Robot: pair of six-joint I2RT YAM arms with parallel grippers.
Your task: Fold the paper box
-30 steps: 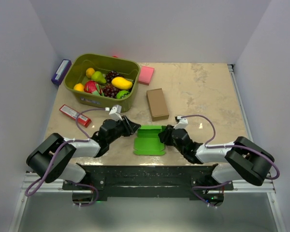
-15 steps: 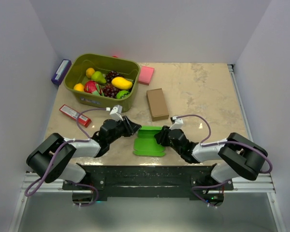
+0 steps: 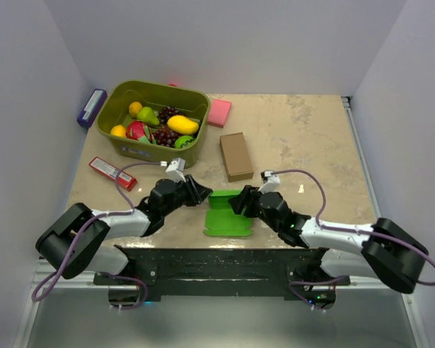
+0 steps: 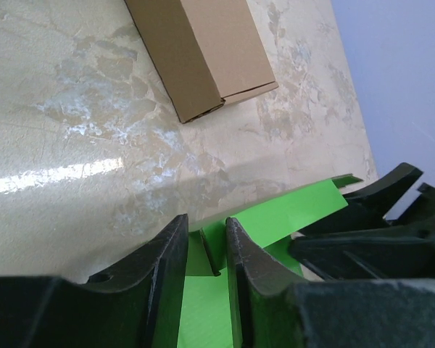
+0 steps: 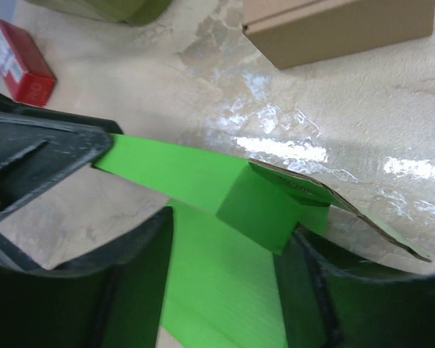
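Observation:
The paper box (image 3: 228, 219) is a bright green card blank lying near the table's front edge, its far wall folded up. My left gripper (image 3: 201, 194) is at its left far corner. In the left wrist view the narrow-set fingers (image 4: 167, 254) straddle a raised green tab (image 4: 212, 250) of the paper box (image 4: 304, 214), with a gap showing on the left side. My right gripper (image 3: 239, 201) is at the box's right far corner. Its jaws stand wide apart in the right wrist view, around the folded corner of the paper box (image 5: 264, 203), with my right gripper (image 5: 230, 225) not pinching it.
A brown cardboard box (image 3: 235, 156) lies just beyond the green blank. An olive basket (image 3: 196, 93) of toy fruit stands at the back left, with a pink pad (image 3: 219, 112) beside it. A red box (image 3: 112, 172) and a purple box (image 3: 92, 107) lie on the left.
My right gripper has opened wider and slid left along the box's far wall. The green blank has shifted slightly right. The left gripper has stayed put.

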